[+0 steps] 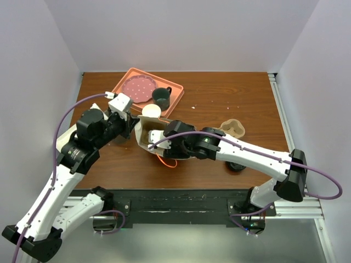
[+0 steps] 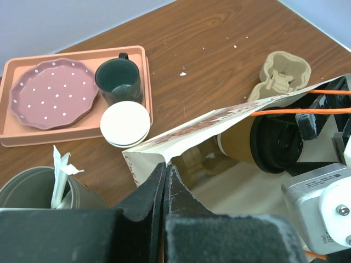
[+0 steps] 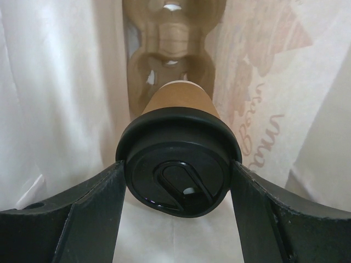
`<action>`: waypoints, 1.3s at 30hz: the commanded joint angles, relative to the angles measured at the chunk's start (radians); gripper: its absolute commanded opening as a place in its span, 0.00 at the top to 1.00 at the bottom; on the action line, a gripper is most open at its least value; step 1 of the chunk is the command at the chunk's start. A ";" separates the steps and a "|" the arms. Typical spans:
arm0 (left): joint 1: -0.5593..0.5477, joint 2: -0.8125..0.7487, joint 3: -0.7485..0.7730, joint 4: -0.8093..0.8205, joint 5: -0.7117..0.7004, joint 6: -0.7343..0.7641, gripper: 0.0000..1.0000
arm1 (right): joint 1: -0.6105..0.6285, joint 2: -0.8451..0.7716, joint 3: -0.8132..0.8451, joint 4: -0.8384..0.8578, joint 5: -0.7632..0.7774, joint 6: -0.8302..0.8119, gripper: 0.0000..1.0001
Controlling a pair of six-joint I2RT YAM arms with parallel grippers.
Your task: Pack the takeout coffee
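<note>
The takeout coffee (image 3: 178, 98), tan-brown with a black lid, lies on its side inside a white paper bag (image 3: 55, 82). My right gripper (image 3: 178, 163) is shut on it, one finger on each side of the lid. It points at a cardboard cup carrier (image 3: 170, 49) deeper in the bag. The left wrist view shows the cup (image 2: 244, 145) through the bag's mouth. My left gripper (image 2: 165, 167) is shut on the bag's rim (image 2: 181, 134) and holds the mouth open. In the top view the bag (image 1: 146, 131) lies mid-table, with the left gripper (image 1: 134, 125) and right gripper (image 1: 160, 138) at it.
An orange tray (image 1: 123, 82) at the back left holds a dotted plate (image 1: 137, 87) and a dark green mug (image 1: 160, 97). A white disc (image 1: 151, 111) lies beside it. A second carrier (image 1: 232, 129) and a loose black lid (image 1: 237, 166) lie right. A grey cup (image 2: 33, 186) stands left.
</note>
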 commanded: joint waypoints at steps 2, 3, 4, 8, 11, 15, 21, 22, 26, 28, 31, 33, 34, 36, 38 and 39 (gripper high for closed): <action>-0.001 -0.033 0.016 0.055 0.046 -0.046 1.00 | -0.008 -0.069 -0.058 0.034 0.042 0.023 0.80; -0.001 -0.041 0.002 0.062 0.083 -0.054 1.00 | -0.009 -0.071 -0.066 0.041 0.040 0.031 0.80; -0.001 -0.053 -0.028 0.068 0.094 -0.063 1.00 | -0.011 -0.072 -0.073 0.047 0.028 0.036 0.80; -0.004 -0.094 -0.087 0.082 0.121 -0.069 1.00 | -0.012 -0.057 -0.072 0.058 0.002 0.072 0.80; -0.005 -0.101 -0.104 0.080 0.111 -0.049 1.00 | -0.020 -0.054 -0.049 0.075 -0.020 0.124 0.80; -0.005 -0.104 -0.113 0.100 0.106 -0.034 1.00 | -0.034 -0.043 -0.027 0.069 -0.044 0.167 0.80; -0.007 -0.111 -0.124 0.126 0.085 -0.029 1.00 | -0.032 -0.049 -0.066 0.042 -0.017 0.113 0.81; -0.007 -0.113 -0.124 0.131 0.081 -0.029 1.00 | -0.034 -0.040 -0.066 0.036 -0.012 0.099 0.81; -0.010 -0.122 -0.111 0.158 0.062 -0.034 1.00 | -0.034 -0.008 -0.046 0.033 0.005 0.051 0.82; -0.010 -0.116 -0.099 0.154 0.065 -0.029 1.00 | -0.034 0.009 -0.024 0.032 0.026 0.052 0.82; -0.013 -0.111 -0.117 0.152 0.083 -0.026 1.00 | -0.034 0.021 -0.007 0.047 0.057 0.071 0.82; -0.013 -0.121 -0.146 0.158 0.103 -0.035 1.00 | -0.034 0.024 -0.003 0.068 0.065 0.088 0.82; -0.015 -0.127 -0.156 0.163 0.104 -0.040 1.00 | -0.034 0.029 0.009 0.067 0.069 0.097 0.82; -0.015 -0.134 -0.170 0.168 0.108 -0.044 1.00 | -0.034 0.024 0.011 0.075 0.072 0.115 0.82; -0.016 -0.128 -0.167 0.161 0.111 -0.043 1.00 | -0.032 0.012 -0.023 0.090 0.059 0.115 0.82; -0.016 -0.130 -0.171 0.164 0.118 -0.044 1.00 | -0.034 -0.006 -0.044 0.098 0.052 0.115 0.82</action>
